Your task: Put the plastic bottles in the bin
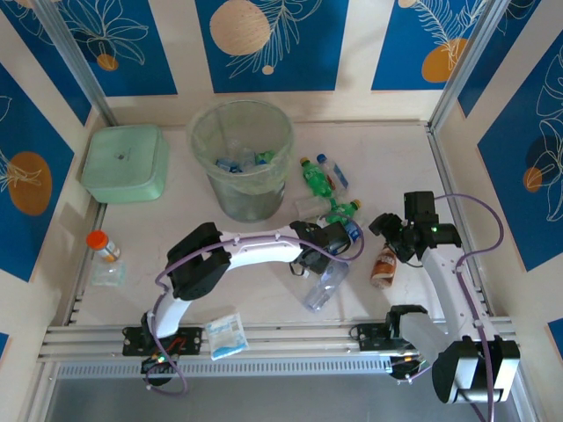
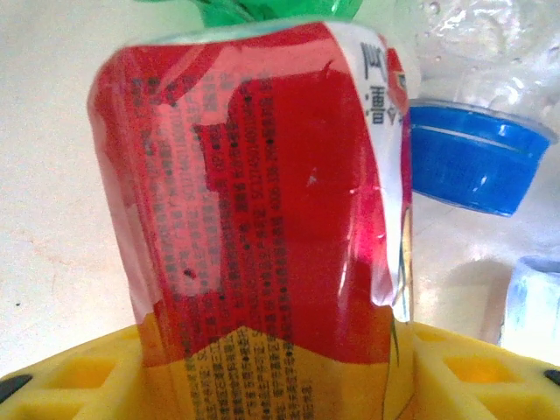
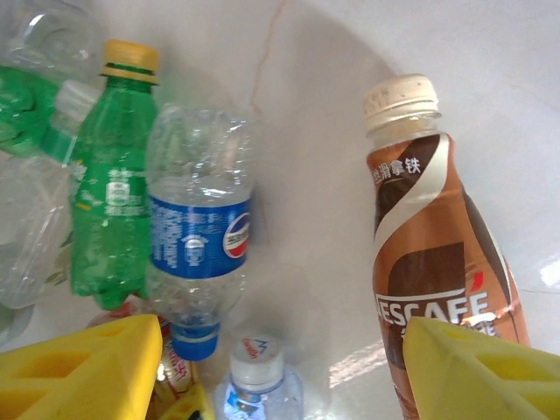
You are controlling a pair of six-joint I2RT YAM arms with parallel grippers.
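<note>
Left wrist view puts a red-labelled bottle [image 2: 262,201] between the yellow pads [image 2: 79,385] of my left hand [image 2: 276,376]. The pads sit at its two sides, low in the frame, and I cannot tell whether they are pressing it yet. The bottle is crumpled and its label looks slick, so I judge a squeeze this low could pop it out sideways. A blue cap [image 2: 472,166] at the right edge lies close by, and a lift might drag that neighbour along. In the top view this hand is at centre, with the bin [image 1: 195,145] above it at upper middle; a low carry could clip the rim. My right hand [image 3: 282,367] hangs with fingers apart, holding nothing, beside a brown coffee bottle [image 3: 429,245]. My two arms are near each other and could bump.
</note>
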